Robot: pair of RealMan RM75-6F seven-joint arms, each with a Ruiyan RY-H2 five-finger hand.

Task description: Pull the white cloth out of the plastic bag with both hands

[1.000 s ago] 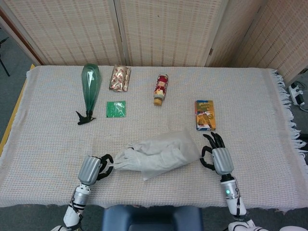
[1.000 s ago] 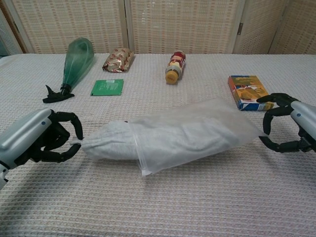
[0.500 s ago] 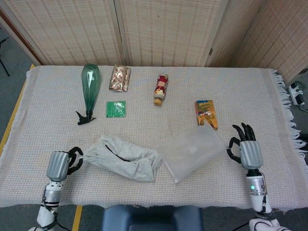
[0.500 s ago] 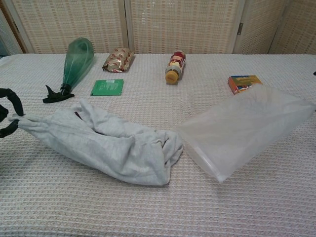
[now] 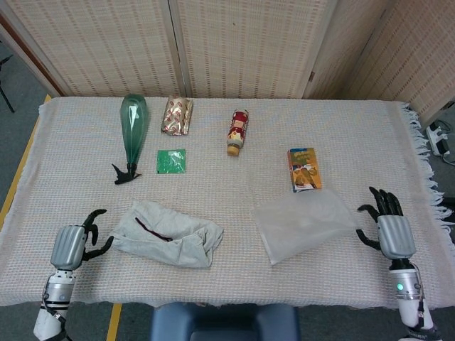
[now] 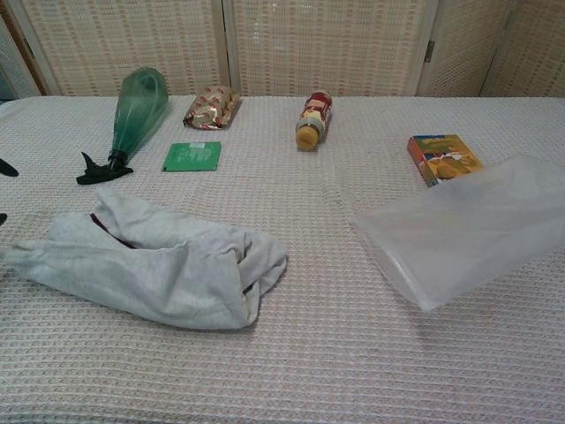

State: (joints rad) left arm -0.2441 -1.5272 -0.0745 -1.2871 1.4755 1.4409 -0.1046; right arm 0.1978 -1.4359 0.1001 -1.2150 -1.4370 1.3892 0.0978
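The white cloth [image 5: 167, 233] [image 6: 159, 265] lies crumpled on the table's front left, fully outside the bag. To its right, near the front, the clear plastic bag [image 5: 304, 224] [image 6: 468, 230] is empty and flattened. My left hand [image 5: 71, 245] hovers just left of the cloth with its fingers spread and nothing in them; in the chest view only two dark fingertips show at the left edge. Just beyond the bag's right edge is my right hand [image 5: 389, 231], fingers apart and holding nothing; the chest view does not show it.
Further back on the woven tablecloth lie a green spray bottle [image 5: 133, 128], a foil snack pack [image 5: 176, 116], a green sachet [image 5: 170, 160], a small drink bottle [image 5: 237, 131] and a colourful box [image 5: 304, 169] just behind the bag.
Both hands have let go and spread their fingers, moving outward. The cloth has settled into a heap on the left and the bag has dropped flat on the right.
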